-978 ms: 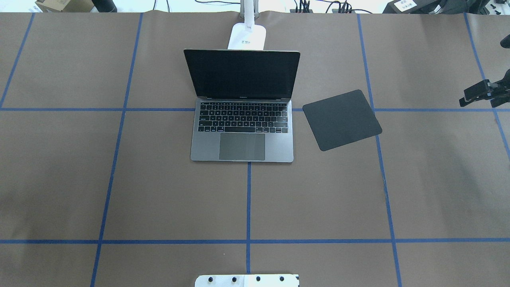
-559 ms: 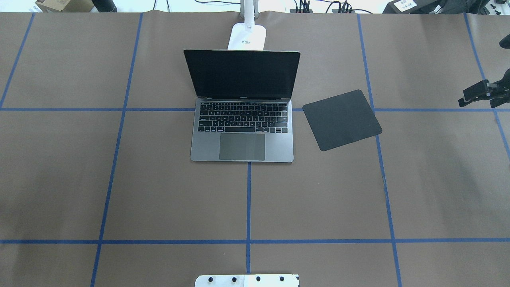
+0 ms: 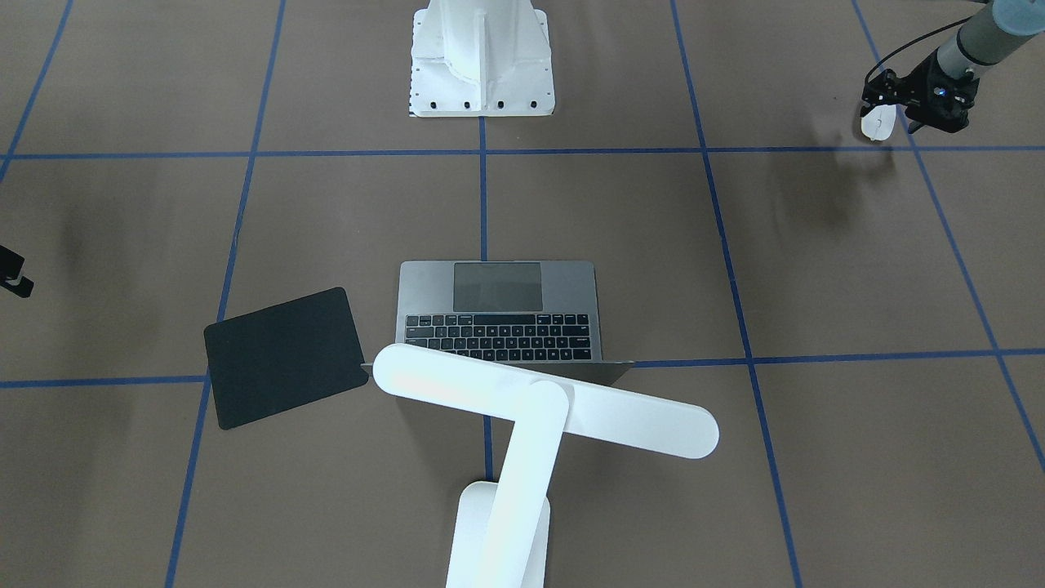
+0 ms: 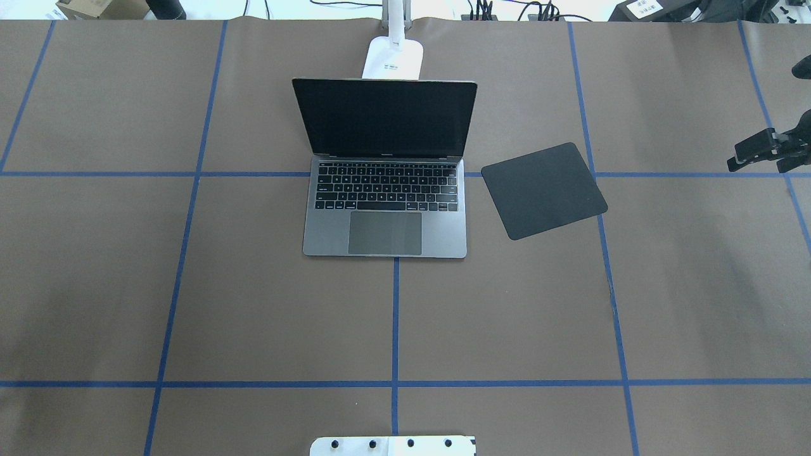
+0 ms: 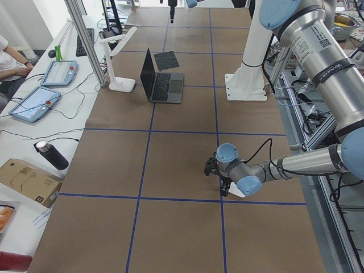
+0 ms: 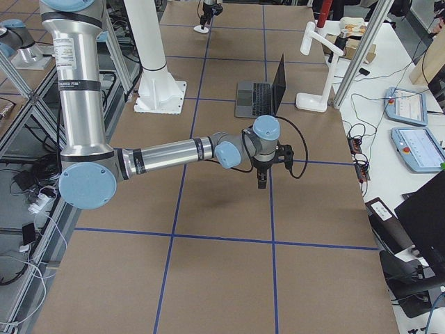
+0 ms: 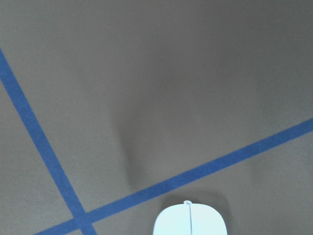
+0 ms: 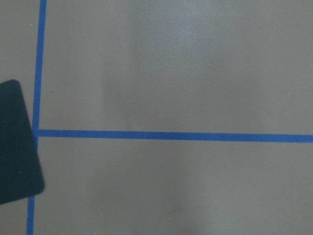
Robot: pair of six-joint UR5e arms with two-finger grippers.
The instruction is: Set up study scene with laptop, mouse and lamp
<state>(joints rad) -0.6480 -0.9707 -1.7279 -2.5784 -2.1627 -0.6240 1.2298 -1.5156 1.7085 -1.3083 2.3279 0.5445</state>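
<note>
The open grey laptop (image 4: 385,215) stands at the table's middle with its screen up. The white lamp's base (image 4: 393,58) is right behind it, and the lamp's bar head (image 3: 545,400) hangs over the screen's top edge. My left gripper (image 3: 886,114) is far out on my left side, out of the overhead view. It is open just above the white mouse, which lies on the table. The mouse's front end also shows in the left wrist view (image 7: 190,220). My right gripper (image 4: 738,161) hovers over the right part of the table, open and empty.
A black mouse pad (image 4: 543,190) lies askew just right of the laptop; its corner shows in the right wrist view (image 8: 17,147). The white robot pedestal (image 3: 482,57) stands at my edge. Blue tape lines cross the brown table cover (image 4: 190,304).
My right gripper has drifted slightly left and down in the overhead view. The laptop, the lamp and the mouse pad have not moved.
</note>
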